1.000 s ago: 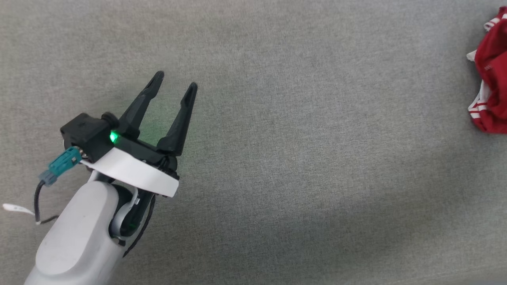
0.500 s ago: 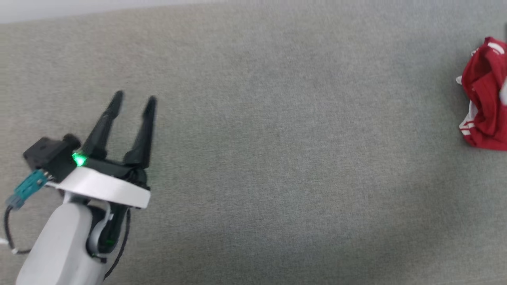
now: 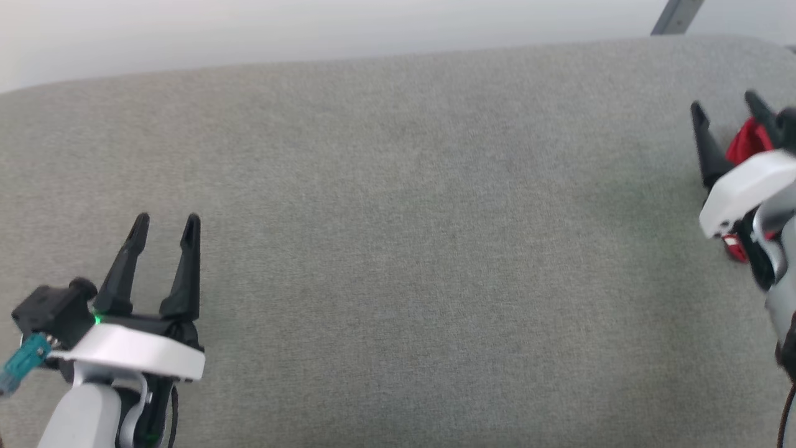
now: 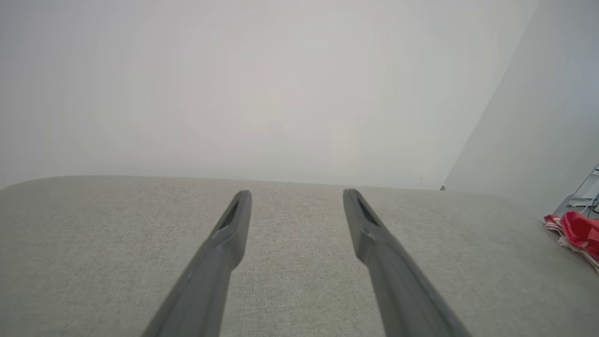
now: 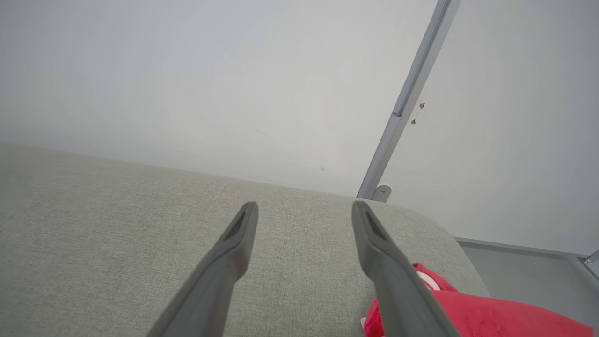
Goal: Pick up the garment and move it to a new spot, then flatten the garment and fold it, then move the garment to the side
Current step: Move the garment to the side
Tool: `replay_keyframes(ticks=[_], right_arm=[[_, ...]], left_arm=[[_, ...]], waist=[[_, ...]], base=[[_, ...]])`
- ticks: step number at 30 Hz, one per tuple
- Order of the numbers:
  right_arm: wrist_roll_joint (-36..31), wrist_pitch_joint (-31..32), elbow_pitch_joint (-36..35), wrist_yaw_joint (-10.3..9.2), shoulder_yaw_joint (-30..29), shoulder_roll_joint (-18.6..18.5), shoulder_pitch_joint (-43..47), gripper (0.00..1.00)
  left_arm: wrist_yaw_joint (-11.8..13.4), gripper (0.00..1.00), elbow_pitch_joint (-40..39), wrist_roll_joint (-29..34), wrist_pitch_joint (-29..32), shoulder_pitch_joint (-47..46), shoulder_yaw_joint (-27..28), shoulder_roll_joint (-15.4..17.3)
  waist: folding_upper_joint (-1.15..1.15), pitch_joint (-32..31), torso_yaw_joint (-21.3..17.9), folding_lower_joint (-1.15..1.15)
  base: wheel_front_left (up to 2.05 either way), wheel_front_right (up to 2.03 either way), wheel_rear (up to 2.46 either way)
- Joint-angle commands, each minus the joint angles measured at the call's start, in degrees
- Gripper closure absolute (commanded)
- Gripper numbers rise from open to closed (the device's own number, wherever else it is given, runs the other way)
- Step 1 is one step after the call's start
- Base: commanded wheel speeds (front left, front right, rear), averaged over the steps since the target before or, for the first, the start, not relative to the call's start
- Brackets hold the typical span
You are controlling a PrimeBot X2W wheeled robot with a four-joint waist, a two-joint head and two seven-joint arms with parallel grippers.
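The crumpled red garment with white striped trim [image 3: 746,140] is recorded at the 3 o'clock edge of the grey fabric-covered bench [image 3: 404,218]. The right claw [image 3: 724,102] is held over it, fingers spread wide, nothing gripped. In the right wrist view the garment [image 5: 491,313] lies at 5 o'clock, partly hidden behind one finger; contact cannot be confirmed. The left claw [image 3: 166,219] is noted at 8 o'clock, fully spread and empty, well apart from the garment.
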Motion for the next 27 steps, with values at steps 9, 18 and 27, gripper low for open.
replay_keyframes(ticks=[9,18,27], right_arm=[[0.7,-2.4,-7.8,-0.04,-0.8,1.3,11.0,0.00],[-0.6,-2.4,-19.3,-0.03,-5.5,4.1,22.8,0.00],[-1.8,-2.4,-27.9,-0.04,-9.5,7.9,33.5,0.00]], left_arm=[[-0.2,0.00,-1.9,2.1,-0.3,6.7,5.1,-2.2],[-0.2,0.00,-3.3,3.3,-0.3,11.9,7.6,-4.0],[-0.2,0.00,-3.8,4.1,-0.3,16.2,8.4,-5.0]], waist=[[0.00,-4.5,2.0,0.00],[0.00,-7.6,3.5,0.00],[0.00,-10.2,4.6,0.00]], base=[[0.00,0.00,0.00],[0.00,0.00,0.00],[0.00,0.00,0.00]])
